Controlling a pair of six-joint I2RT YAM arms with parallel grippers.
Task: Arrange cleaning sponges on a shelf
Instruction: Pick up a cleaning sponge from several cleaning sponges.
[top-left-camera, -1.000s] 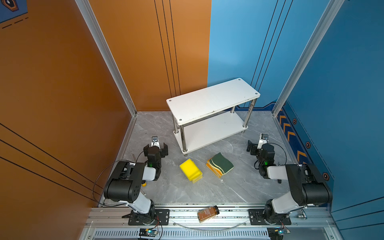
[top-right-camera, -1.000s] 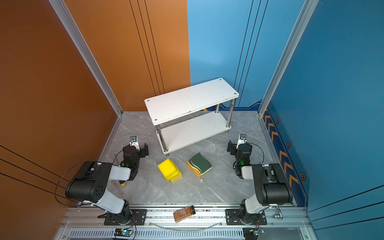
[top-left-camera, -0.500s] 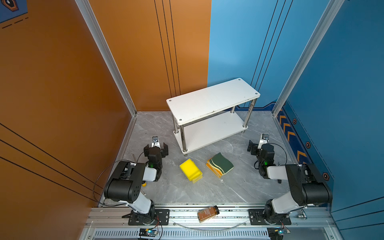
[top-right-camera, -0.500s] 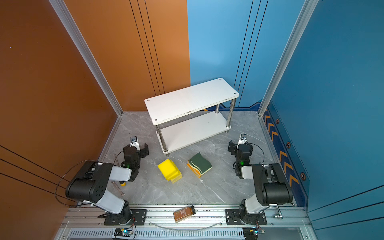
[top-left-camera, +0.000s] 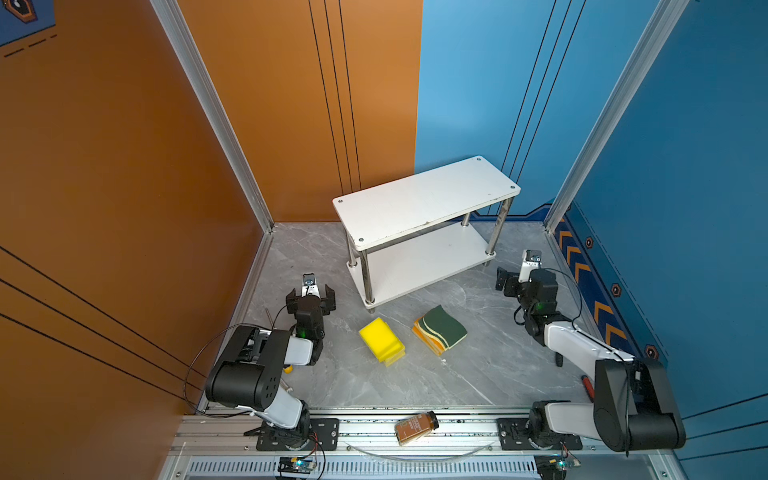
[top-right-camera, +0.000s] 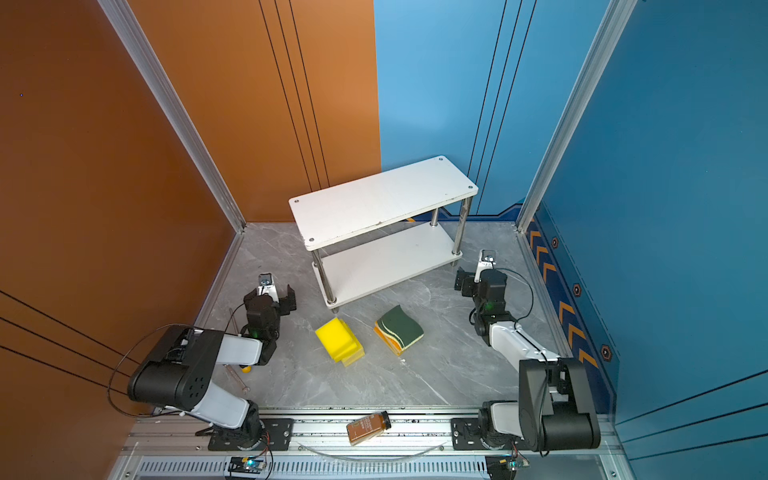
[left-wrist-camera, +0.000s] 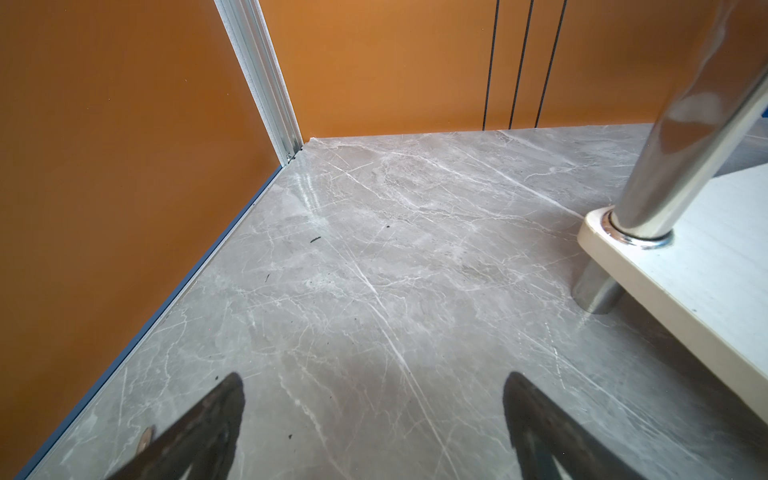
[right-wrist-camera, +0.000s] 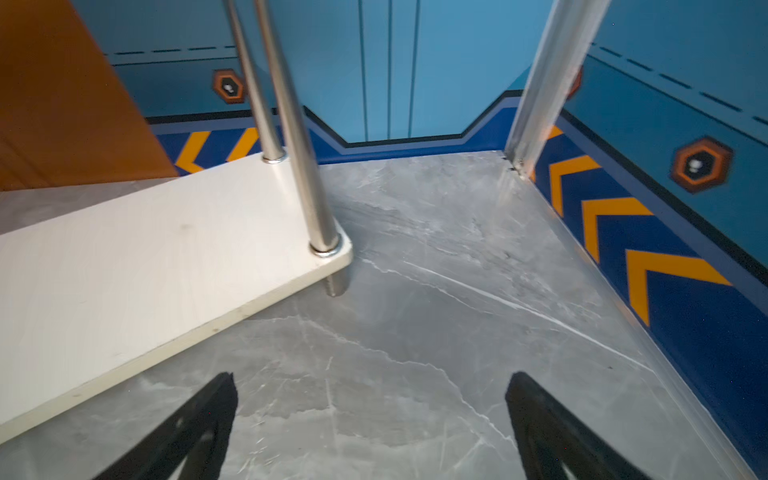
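Two stacks of cleaning sponges lie on the grey floor in front of the shelf. One is a yellow stack (top-left-camera: 381, 341) (top-right-camera: 338, 340). The other is a green-topped stack (top-left-camera: 441, 329) (top-right-camera: 400, 328) with orange sponges under it. The white two-tier shelf (top-left-camera: 424, 199) (top-right-camera: 382, 199) stands at the back, both boards bare. My left gripper (top-left-camera: 311, 295) (top-right-camera: 271, 296) (left-wrist-camera: 374, 378) rests low, left of the shelf's near leg, open over bare floor. My right gripper (top-left-camera: 519, 276) (top-right-camera: 478, 278) (right-wrist-camera: 372, 376) is open beside the shelf's right end, holding nothing. The lower board (left-wrist-camera: 685, 270) (right-wrist-camera: 145, 257) shows in both wrist views.
A brown bottle (top-left-camera: 416, 427) (top-right-camera: 369, 427) lies on the front rail. A small yellow bit (top-left-camera: 287, 368) and a thin rod (top-right-camera: 237, 378) lie by the left arm, and a red-handled tool (top-left-camera: 588, 384) by the right arm. Walls close in three sides.
The left gripper's jaws are spread as wide as a second ago. The sponges and the shelf have not moved; the right gripper has risen.
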